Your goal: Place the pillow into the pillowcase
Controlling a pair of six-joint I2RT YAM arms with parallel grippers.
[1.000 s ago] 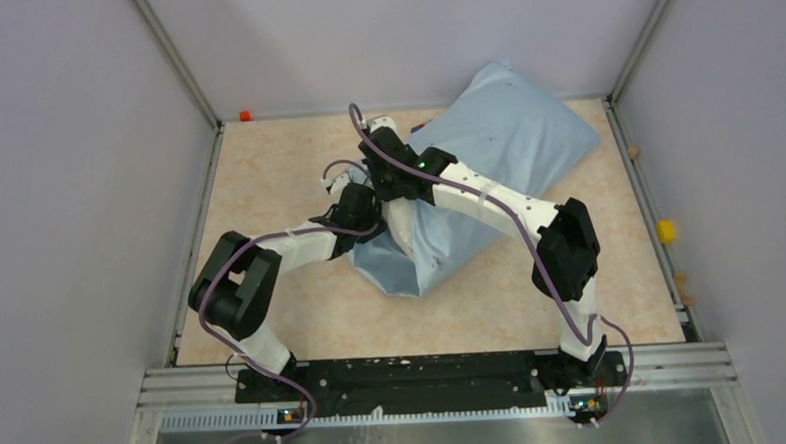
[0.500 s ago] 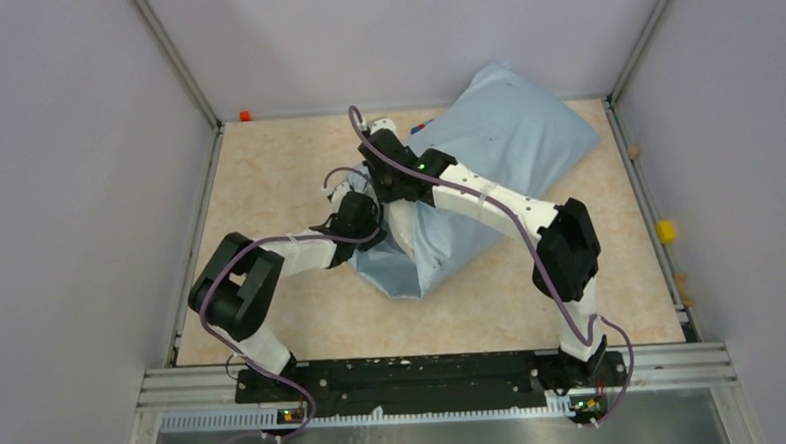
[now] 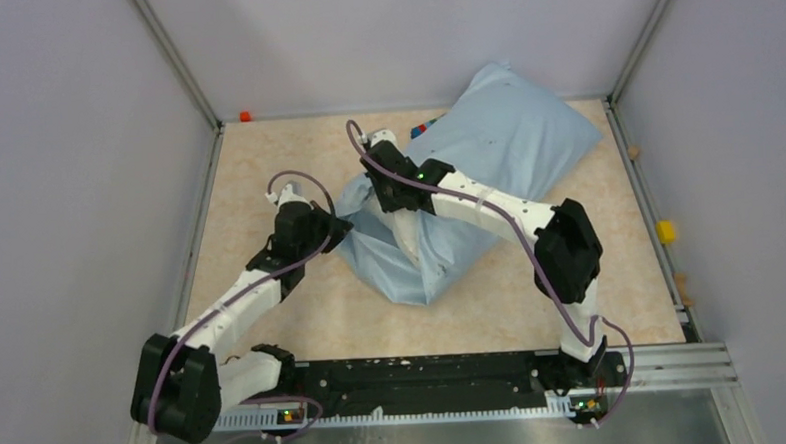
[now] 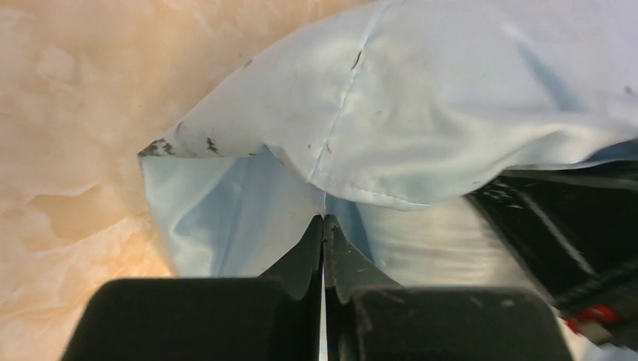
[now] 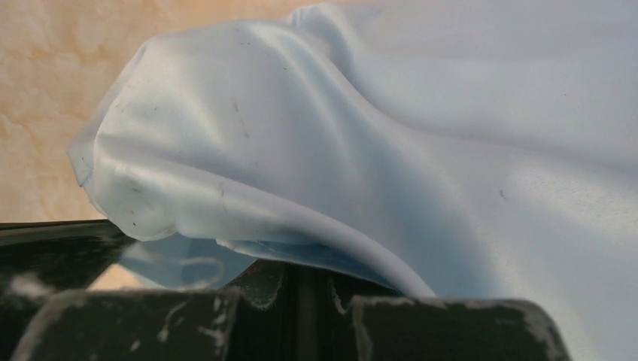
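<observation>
Two claws tight together on the pale-blue pillowcase (image 3: 506,142) edge: left claw (image 4: 323,226), right claw (image 5: 310,286), beige table (image 3: 267,167) beneath.

The beige mottled counter (image 3: 267,167) carries a bulging light-blue pillowcase (image 3: 505,137), lying diagonally toward its far-right corner.

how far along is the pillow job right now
Mostly done: the pillowcase is plump at its far end, so the pillow looks largely inside. In hand: the left fingers are shut on its loose near edge; the right fingers seem to pinch cloth at the mouth. To do: a pale strip, likely pillow, shows at the mouth, and the limp near end needs pulling over it.
</observation>
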